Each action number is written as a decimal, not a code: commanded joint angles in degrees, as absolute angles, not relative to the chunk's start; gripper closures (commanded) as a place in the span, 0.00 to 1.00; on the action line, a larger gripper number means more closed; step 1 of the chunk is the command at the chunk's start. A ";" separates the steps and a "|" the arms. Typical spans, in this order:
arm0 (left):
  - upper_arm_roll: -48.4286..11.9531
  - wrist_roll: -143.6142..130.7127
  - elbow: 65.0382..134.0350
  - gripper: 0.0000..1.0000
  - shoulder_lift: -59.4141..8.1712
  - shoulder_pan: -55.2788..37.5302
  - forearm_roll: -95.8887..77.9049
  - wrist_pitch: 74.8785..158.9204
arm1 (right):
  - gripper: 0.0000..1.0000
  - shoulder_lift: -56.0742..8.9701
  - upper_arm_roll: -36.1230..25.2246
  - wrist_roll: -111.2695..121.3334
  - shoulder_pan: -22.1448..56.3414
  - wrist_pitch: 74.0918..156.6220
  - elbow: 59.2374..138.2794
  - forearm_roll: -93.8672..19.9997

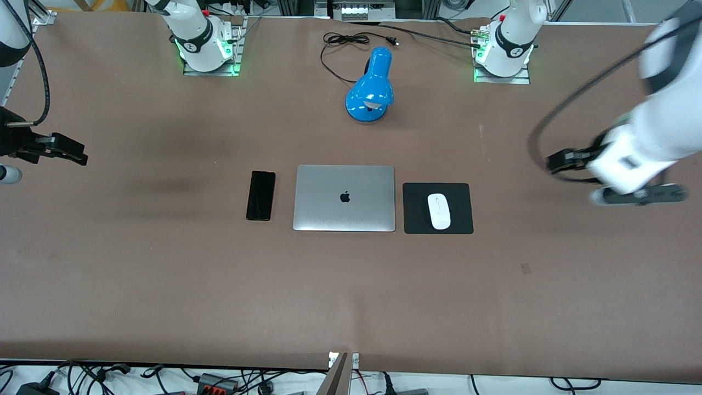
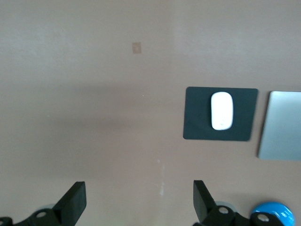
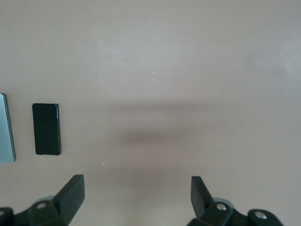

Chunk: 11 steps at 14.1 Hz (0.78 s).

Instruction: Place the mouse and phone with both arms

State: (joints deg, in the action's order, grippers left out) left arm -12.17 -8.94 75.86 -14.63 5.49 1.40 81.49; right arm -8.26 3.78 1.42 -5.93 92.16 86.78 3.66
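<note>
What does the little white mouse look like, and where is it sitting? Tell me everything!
The mouse is small, white, oval, smooth and shiny like plastic, with a plain top. It lies flat on a black square pad, near the pad's middle. The pad sits beside a closed silver laptop, toward the left arm's end of the table. Only the pad touches the mouse; no gripper is on it or over it.

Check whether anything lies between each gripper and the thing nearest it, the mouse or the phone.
Nothing visible does. The left gripper, open, hangs over bare table toward the left arm's end, with only tabletop between it and the mouse on the black pad. The right gripper, also open, has bare table before the phone.
</note>
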 commanded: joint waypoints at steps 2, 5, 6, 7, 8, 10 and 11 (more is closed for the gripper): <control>-3.10 -0.97 91.36 0.00 -1.70 2.04 -5.10 87.07 | 0.00 -8.35 4.31 2.55 -6.33 91.32 86.04 4.48; 0.86 7.18 95.36 0.00 0.97 -2.00 -1.70 91.14 | 0.00 -8.35 4.13 2.55 -6.77 91.84 86.22 4.57; 1.05 7.73 95.36 0.00 0.88 -2.72 3.03 91.84 | 0.00 -8.35 4.13 2.55 -6.85 91.76 86.39 4.57; 1.05 7.65 95.27 0.00 0.97 -2.72 4.29 92.02 | 0.00 -8.35 4.13 2.46 -6.86 91.32 86.40 4.48; 0.97 7.39 95.19 0.00 1.05 -2.55 4.05 91.24 | 0.00 -8.35 4.13 2.46 -6.77 91.32 86.40 4.48; 1.23 6.24 94.58 0.00 0.27 -1.50 -0.84 90.44 | 0.00 -8.35 4.13 2.29 -6.77 91.41 86.22 4.31; 1.23 5.98 94.31 0.00 0.09 -1.32 -2.01 90.53 | 0.00 -8.35 4.13 2.29 -6.77 91.32 86.22 4.31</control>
